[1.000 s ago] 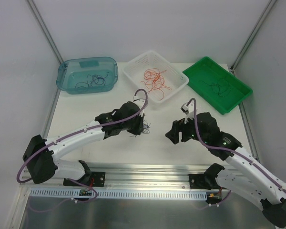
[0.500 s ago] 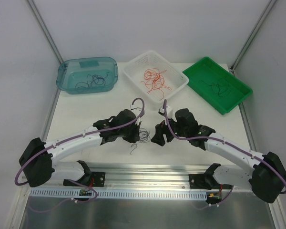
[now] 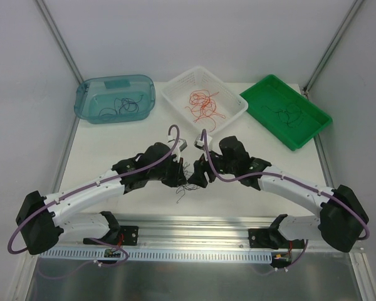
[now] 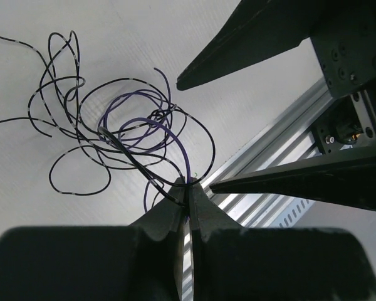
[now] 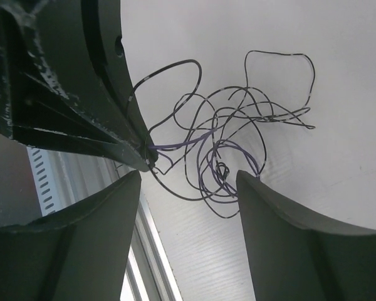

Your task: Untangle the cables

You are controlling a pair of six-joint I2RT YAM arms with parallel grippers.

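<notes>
Left gripper (image 4: 188, 195) pinches closed on the cable tangle (image 4: 128, 135) (black and purple strands), which loops toward 11 o'clock. Right gripper (image 5: 188, 179), wide open, holds nothing.

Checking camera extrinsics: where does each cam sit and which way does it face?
Top external: above and behind the robot, looking down on the table; left arm and right arm show whole, left gripper and right gripper at the cable tangle.
Left wrist: on the left arm, looking past its own shut fingers at the tangle.
Right wrist: on the right arm, looking between its own open fingers at it.
Shared: both wrist views show the tangle and the opposite gripper.
</notes>
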